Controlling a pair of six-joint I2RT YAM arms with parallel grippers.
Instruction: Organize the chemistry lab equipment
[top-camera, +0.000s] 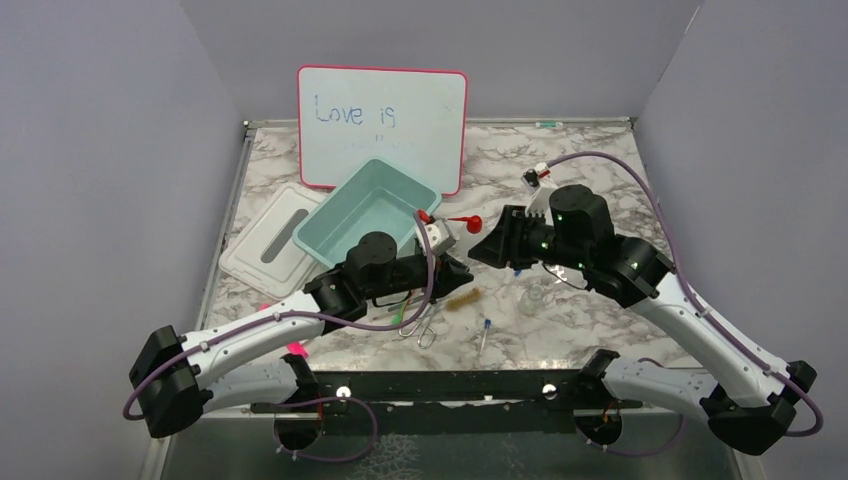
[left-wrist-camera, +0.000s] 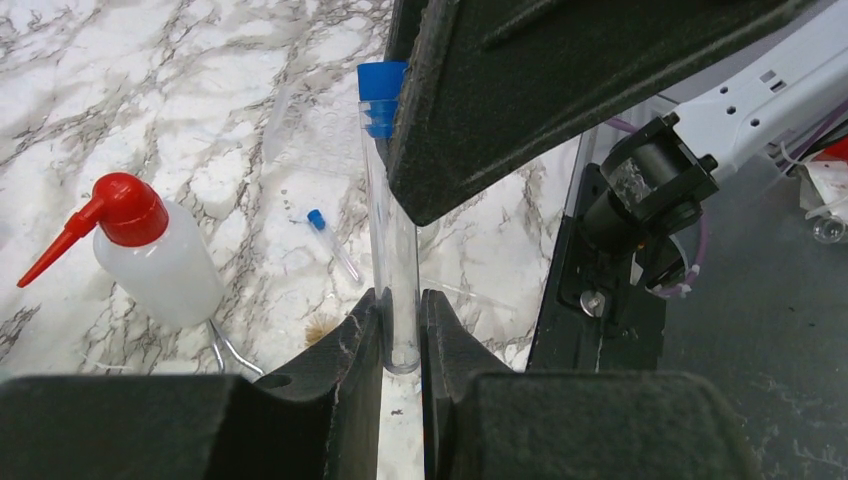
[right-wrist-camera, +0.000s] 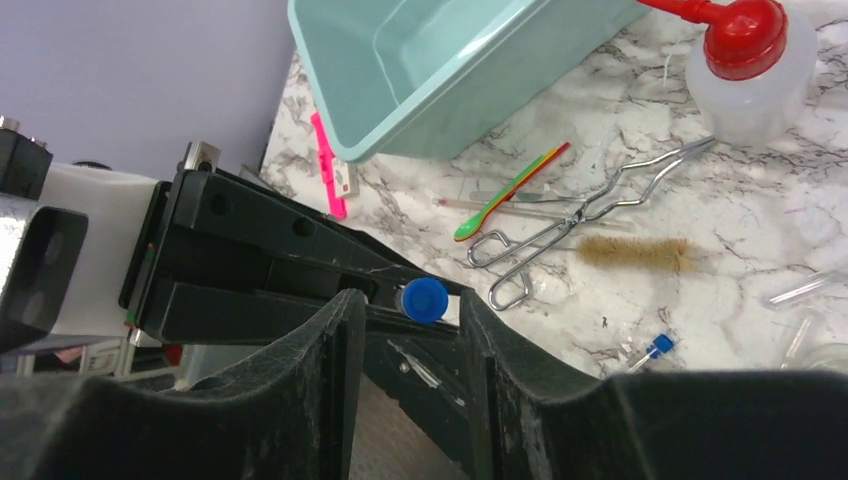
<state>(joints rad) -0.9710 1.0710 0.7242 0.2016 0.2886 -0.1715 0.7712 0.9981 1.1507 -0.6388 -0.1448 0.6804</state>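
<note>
Blue-capped clear plastic tube (left-wrist-camera: 390, 230) between both arms.
Left gripper (left-wrist-camera: 401, 325) pinches its base; right gripper (right-wrist-camera: 408, 310) jaws straddle the blue cap (right-wrist-camera: 423, 300), apparently parted, not clamping.

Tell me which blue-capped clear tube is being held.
The long blue-capped clear tube, clamped in the left end effector; the short blue-capped tube lies loose on the marble table.
</note>
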